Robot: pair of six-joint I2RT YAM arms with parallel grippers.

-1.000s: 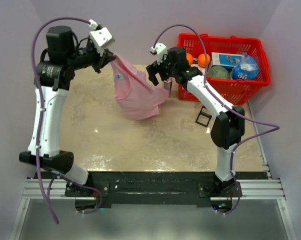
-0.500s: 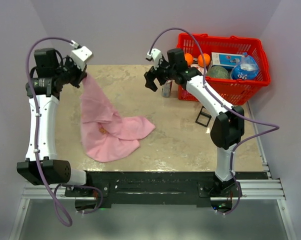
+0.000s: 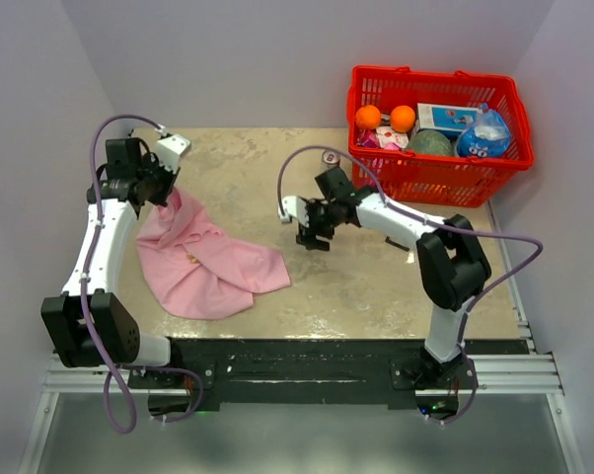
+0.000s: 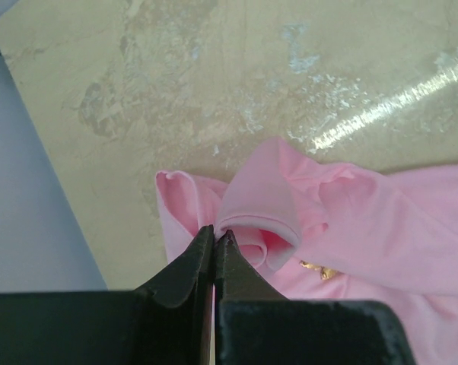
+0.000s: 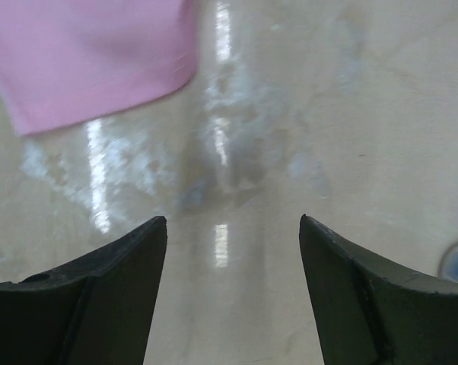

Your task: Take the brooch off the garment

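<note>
Jaws pressed together on a raised fold of pink cloth, the left gripper (image 4: 214, 232) pinches the garment (image 3: 213, 267) near its upper edge, at the left side of the table (image 3: 376, 286). The right gripper (image 5: 233, 220) has its jaws spread wide with nothing between them, hovering low over bare, glossy tabletop; a corner of the garment shows at the upper left of its wrist view. The rest of the garment lies rumpled on the surface, trailing from the left gripper's hold toward the near edge. The brooch (image 4: 318, 268) (a tiny golden speck in the overhead view) sits on the cloth just beside the pinched fold, apart from both grippers. A red basket (image 3: 445, 180) stands in the far right corner, with two oranges (image 3: 368, 117) among its contents.
</note>
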